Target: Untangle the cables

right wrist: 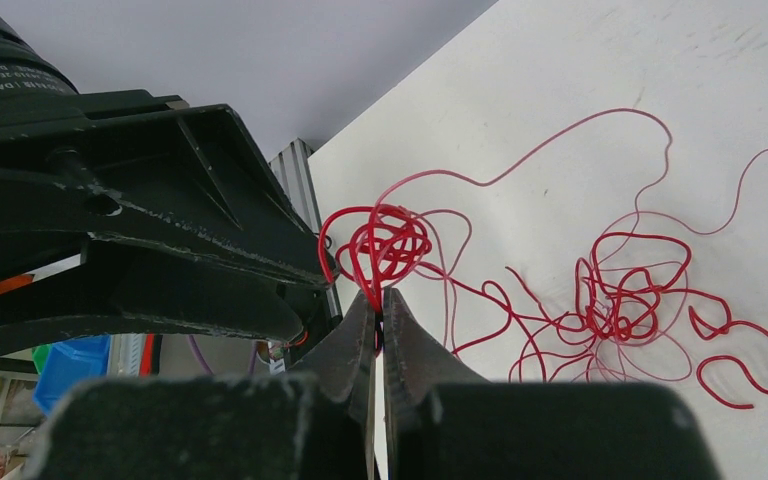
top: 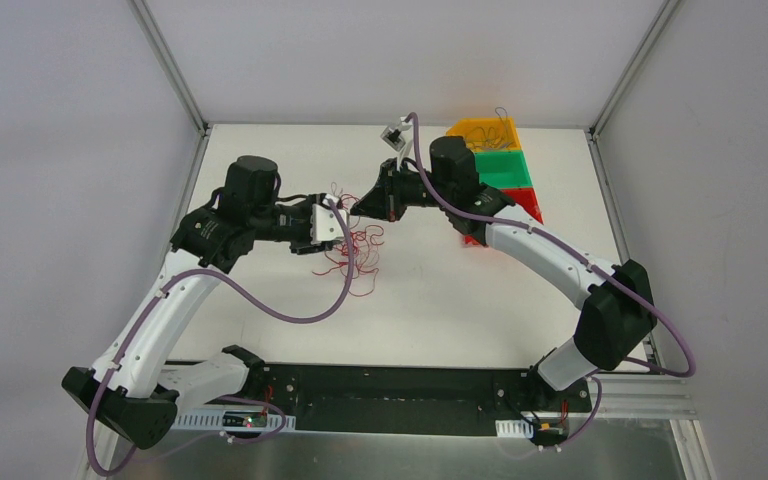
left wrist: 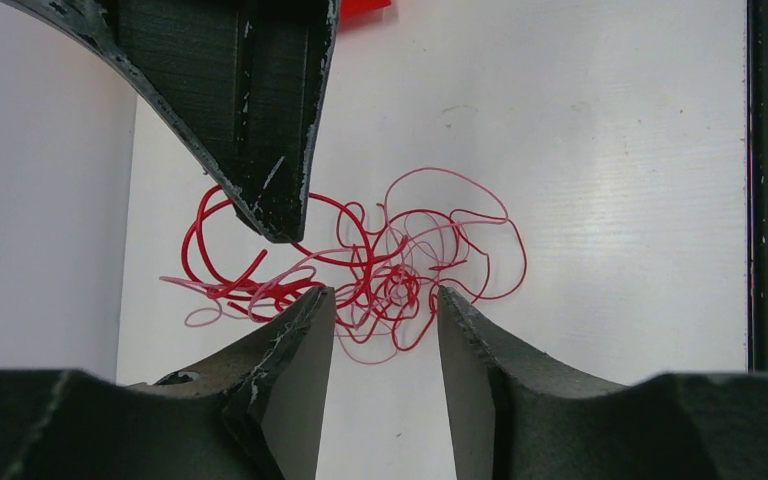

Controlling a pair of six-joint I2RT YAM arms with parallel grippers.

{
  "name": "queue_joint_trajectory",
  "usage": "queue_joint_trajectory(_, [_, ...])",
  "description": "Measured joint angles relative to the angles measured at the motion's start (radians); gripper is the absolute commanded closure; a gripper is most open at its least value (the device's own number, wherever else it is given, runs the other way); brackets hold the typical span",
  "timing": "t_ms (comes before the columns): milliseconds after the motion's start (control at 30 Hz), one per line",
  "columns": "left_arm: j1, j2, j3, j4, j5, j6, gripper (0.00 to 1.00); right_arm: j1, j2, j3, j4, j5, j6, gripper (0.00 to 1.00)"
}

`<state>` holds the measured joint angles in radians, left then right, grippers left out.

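Note:
The cables (top: 355, 250) are thin red curly wires in a tangle on the white table, mid-left. I see no light blue ones. In the left wrist view the tangle (left wrist: 370, 270) lies just beyond my left gripper (left wrist: 380, 298), which is open and empty above it. My right gripper (right wrist: 378, 300) is shut on a knot of red cable (right wrist: 385, 240) lifted off the table, with strands trailing down to the main tangle (right wrist: 630, 300). From above, the left gripper (top: 335, 222) and the right gripper (top: 362, 208) are close together over the cables. The right gripper's fingers (left wrist: 270, 150) hang over the tangle's far edge.
Yellow (top: 485, 132), green (top: 500, 165) and red (top: 522, 200) bins stand in a row at the back right; the yellow one holds some thin wires. The left arm's gripper body (right wrist: 160, 250) fills the left of the right wrist view. A metal frame rail (top: 175, 75) borders the table.

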<state>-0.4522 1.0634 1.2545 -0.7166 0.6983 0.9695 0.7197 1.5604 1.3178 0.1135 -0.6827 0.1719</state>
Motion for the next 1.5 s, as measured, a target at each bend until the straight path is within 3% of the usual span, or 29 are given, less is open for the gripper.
queue_joint_trajectory(367, [0.0, -0.068, -0.024, 0.002, -0.005, 0.04, 0.64, 0.0, -0.005, -0.011, -0.013, -0.008, 0.0, 1.0])
queue_joint_trajectory(967, [0.0, -0.05, 0.001, 0.002, 0.005, 0.076, 0.64, 0.0, -0.019, -0.063, -0.025, -0.011, -0.008, 1.0])
queue_joint_trajectory(1167, [0.0, -0.051, 0.0, 0.002, 0.005, 0.098, 0.6, 0.0, -0.021, -0.067, -0.032, -0.01, -0.012, 1.0])
queue_joint_trajectory(1500, [0.0, -0.058, -0.023, 0.0, 0.005, 0.135, 0.66, 0.0, -0.024, -0.068, -0.035, -0.013, -0.015, 1.0])
